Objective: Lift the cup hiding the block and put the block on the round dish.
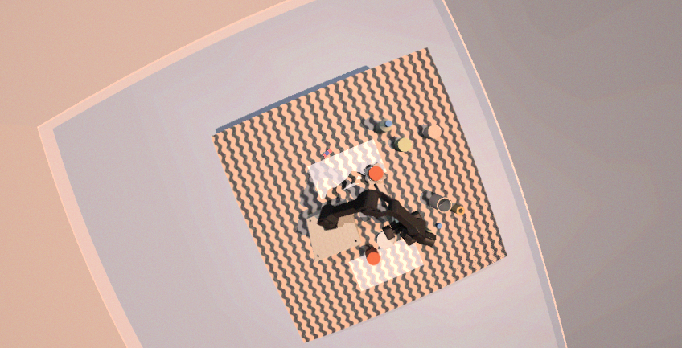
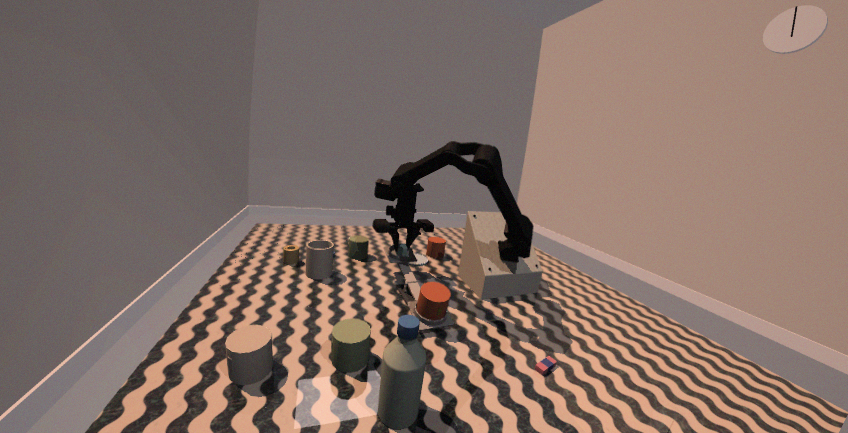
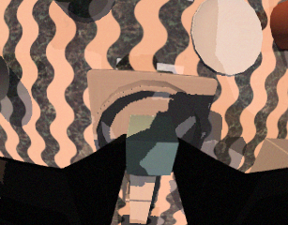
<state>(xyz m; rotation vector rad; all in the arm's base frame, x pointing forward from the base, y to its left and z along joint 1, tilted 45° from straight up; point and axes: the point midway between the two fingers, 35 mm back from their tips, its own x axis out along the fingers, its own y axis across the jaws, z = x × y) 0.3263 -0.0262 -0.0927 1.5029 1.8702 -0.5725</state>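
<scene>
Jaws of the black gripper [image 1: 399, 227] [image 2: 402, 250] [image 3: 152, 141] grasp the blue-green block [image 2: 402, 249] [image 3: 152, 152] from both sides over the uncovered end of the balance. Across a wavy-striped table [image 1: 268, 177] [image 2: 196, 333] [image 3: 64, 117], the black arm [image 1: 371, 201] [image 2: 487, 158] arches from a tan, sloping box [image 1: 332, 243] [image 2: 474, 256] [image 3: 275, 159]. On the far side from the uncovered end, the balance [image 2: 410, 283] [image 3: 140, 202] bears an upright orange cup [image 1: 375, 173] [image 2: 433, 302]. A capped bottle [image 1: 384, 126] [image 2: 399, 381] stands upright, well apart from the gripper. A second orange cup [image 1: 373, 258] [image 2: 436, 248] [image 3: 283, 28] stands off the balance, near the pale round dish [image 1: 384, 239] [image 2: 419, 260] [image 3: 228, 35], which has neither cup above it. The block is not on the dish.
</scene>
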